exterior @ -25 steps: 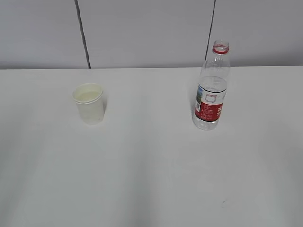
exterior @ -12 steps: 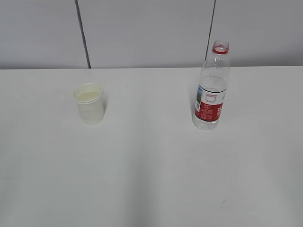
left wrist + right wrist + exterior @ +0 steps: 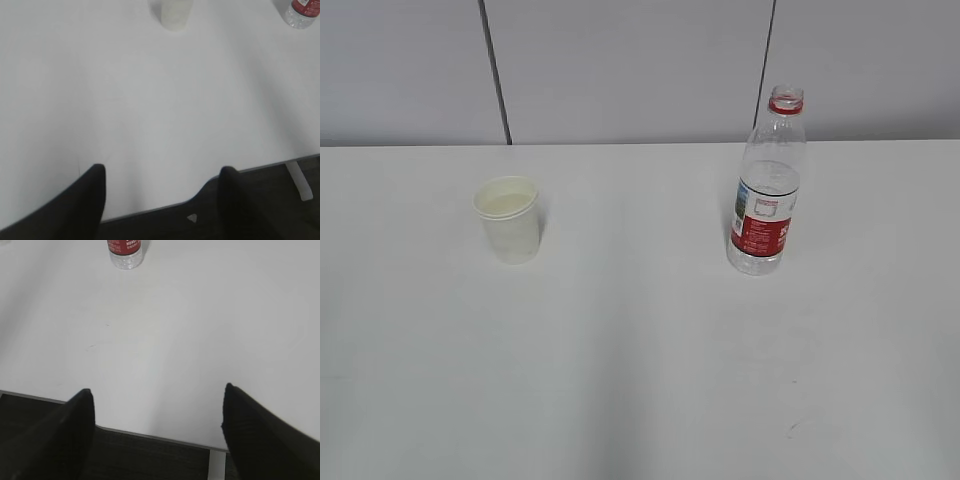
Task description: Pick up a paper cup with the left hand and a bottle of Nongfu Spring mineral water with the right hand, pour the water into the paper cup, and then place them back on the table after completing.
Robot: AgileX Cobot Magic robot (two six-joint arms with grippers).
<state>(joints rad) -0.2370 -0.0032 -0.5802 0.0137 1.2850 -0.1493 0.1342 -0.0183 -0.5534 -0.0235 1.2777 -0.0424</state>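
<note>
Nothing has moved since the earlier frames: the white paper cup (image 3: 508, 219) and the clear plastic bottle with a red label (image 3: 766, 183) stand upright, well apart, on the plain white surface (image 3: 640, 360). Left end effector (image 3: 162, 175) and right end effector (image 3: 157, 400) hover over the near edge, jaws wide apart, holding nothing; cup and bottle lie far ahead across bare room. Label text is unreadable.
</note>
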